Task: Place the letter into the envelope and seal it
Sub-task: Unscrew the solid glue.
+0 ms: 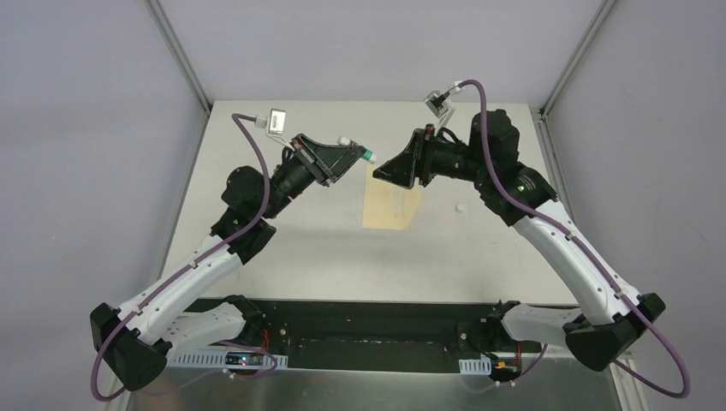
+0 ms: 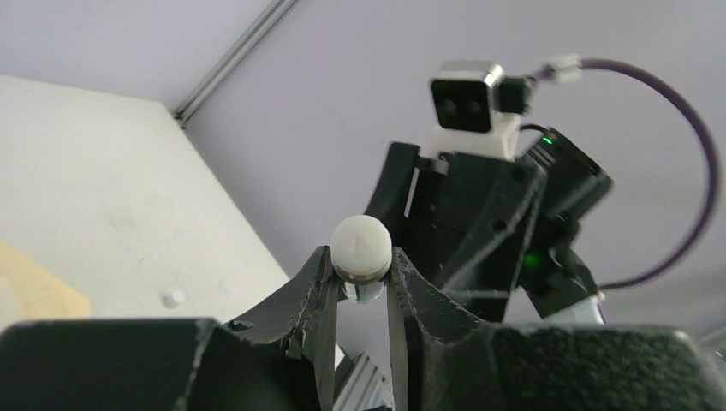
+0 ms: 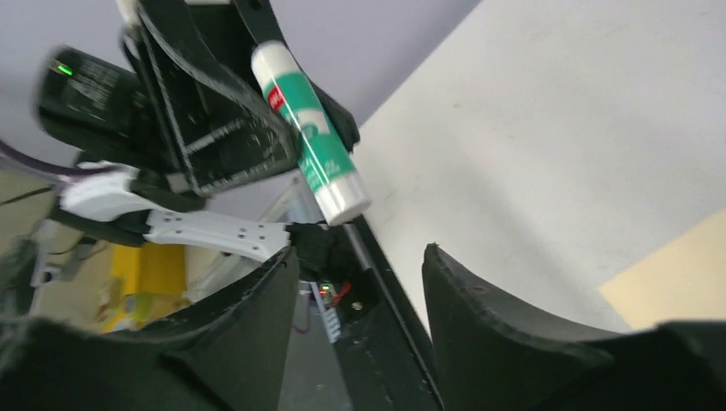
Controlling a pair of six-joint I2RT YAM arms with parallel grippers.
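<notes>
Your left end effector (image 2: 360,274) is clamped on the glue stick (image 3: 312,128); the right end effector (image 3: 360,265) is apart and empty. The envelope (image 1: 392,210) lies unheld on the surface (image 1: 342,248) beneath them, so a dragging stick could shove it.

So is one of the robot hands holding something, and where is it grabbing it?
Yes. The left gripper pinches a green-and-white glue stick by its sides, between its fingertips. The right gripper is open and holds nothing.

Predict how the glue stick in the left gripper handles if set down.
Glue stick is a round tube, so likely rolls if laid sideways. Glossy plastic pinched by the left gripper may pivot. Looks rigid, light.
</notes>
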